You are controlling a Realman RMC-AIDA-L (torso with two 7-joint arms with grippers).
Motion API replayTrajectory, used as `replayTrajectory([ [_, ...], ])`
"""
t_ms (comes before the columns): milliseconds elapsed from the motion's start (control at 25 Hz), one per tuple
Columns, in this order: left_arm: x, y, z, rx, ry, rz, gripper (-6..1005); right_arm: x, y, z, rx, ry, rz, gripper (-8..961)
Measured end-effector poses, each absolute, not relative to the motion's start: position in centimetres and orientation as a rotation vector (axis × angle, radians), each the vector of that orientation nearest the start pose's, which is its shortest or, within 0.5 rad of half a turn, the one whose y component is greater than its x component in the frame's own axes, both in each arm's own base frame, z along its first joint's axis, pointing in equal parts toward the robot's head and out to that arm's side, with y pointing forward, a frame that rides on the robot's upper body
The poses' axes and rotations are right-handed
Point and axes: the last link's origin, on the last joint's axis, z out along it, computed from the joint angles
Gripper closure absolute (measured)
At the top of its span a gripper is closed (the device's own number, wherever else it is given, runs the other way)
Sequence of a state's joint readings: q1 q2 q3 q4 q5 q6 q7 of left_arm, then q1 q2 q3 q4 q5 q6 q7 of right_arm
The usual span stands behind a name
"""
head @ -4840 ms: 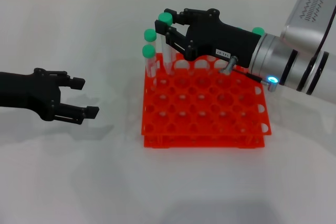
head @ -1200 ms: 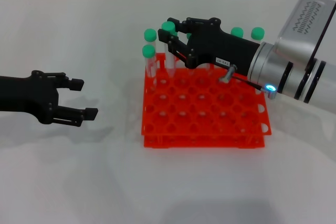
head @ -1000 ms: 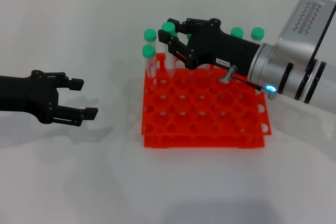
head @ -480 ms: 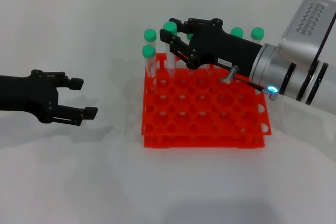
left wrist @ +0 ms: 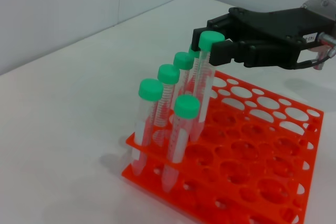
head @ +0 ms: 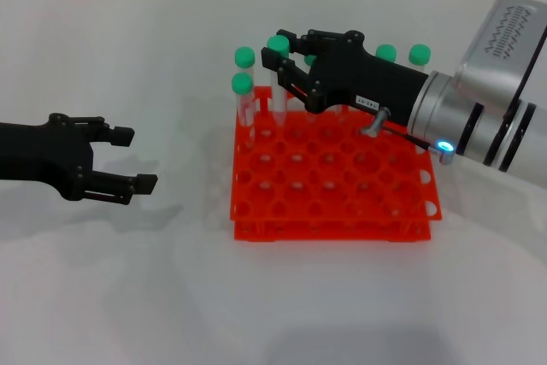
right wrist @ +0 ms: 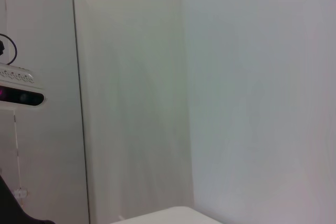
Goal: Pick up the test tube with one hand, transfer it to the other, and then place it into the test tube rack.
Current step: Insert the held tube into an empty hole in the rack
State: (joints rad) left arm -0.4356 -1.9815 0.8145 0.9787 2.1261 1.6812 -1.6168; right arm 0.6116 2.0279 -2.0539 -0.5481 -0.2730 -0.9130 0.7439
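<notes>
I am holding the test tube [head: 277, 74] by its upper part in my right claw [head: 282, 61], fingers clenched just under the green cap, with the tube standing nearly upright and its lower end already down in a hole in the second-farthest row of the test tube rack [head: 333, 179], toward the rack's left corner. Doing this well, as I judge it, means keeping the tube vertical so the pointed bottom finds the lower tier's hole, letting it sink until it seats, and only then letting go. Three other capped tubes [left wrist: 169, 98] are standing close beside it, so my fingers should part only a little and lift straight up, or they could knock a neighbour.

My right arm is reaching in from the right, low over the far side of the rack, wrist roughly level and fingers pointing left. My left claw [head: 128, 160] is hanging released and holding nothing over the white bench [head: 128, 279], well to the left of the rack, fingers pointing right toward it.
</notes>
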Motion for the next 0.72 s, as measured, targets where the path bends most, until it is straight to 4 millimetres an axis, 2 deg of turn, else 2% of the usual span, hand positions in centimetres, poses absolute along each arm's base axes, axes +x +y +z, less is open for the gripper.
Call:
replayTrajectory([
  [720,-28.0,31.8,6.28,-2.823,-0.64,-0.285,118,16.64,36.06,-8.72,-2.439,0.327,0.984,687],
])
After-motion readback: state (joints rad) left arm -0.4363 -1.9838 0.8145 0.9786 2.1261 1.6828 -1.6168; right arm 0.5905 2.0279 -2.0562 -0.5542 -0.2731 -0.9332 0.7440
